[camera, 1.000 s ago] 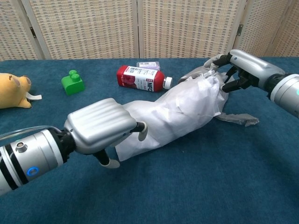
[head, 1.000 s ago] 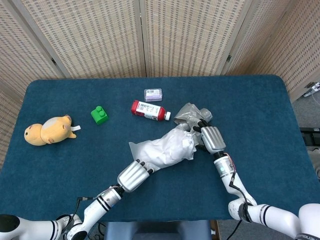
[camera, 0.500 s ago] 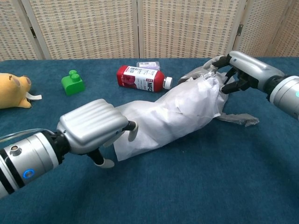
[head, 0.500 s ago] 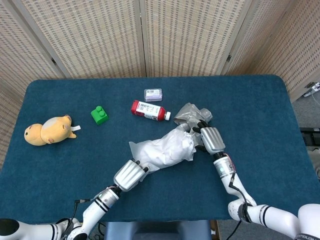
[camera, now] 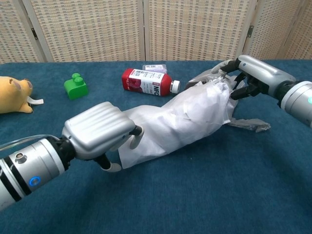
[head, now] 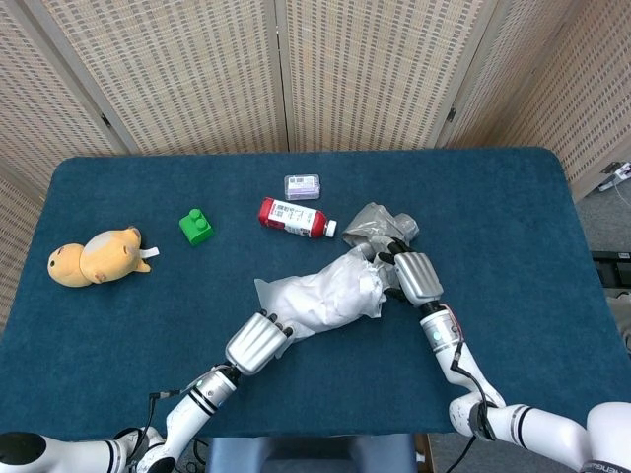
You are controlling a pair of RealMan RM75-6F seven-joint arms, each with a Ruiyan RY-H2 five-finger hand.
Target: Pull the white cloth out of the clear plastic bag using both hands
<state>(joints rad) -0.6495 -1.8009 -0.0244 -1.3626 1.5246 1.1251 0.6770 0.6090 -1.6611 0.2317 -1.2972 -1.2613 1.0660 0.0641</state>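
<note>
Left robot hand (camera: 100, 135) has its fingers open at the near corner of the white cloth, not yet pinching it. Right robot hand (camera: 253, 75) grips the far end, where I see the white cloth (camera: 195, 114) bunched inside the bag. Bag and cloth lie diagonally across the middle of the blue tabletop (head: 513, 217). Just behind them I see a red bottle (head: 293, 218) on its side, then a green block (head: 196, 227) and a yellow plush toy (head: 94, 256) further left.
</note>
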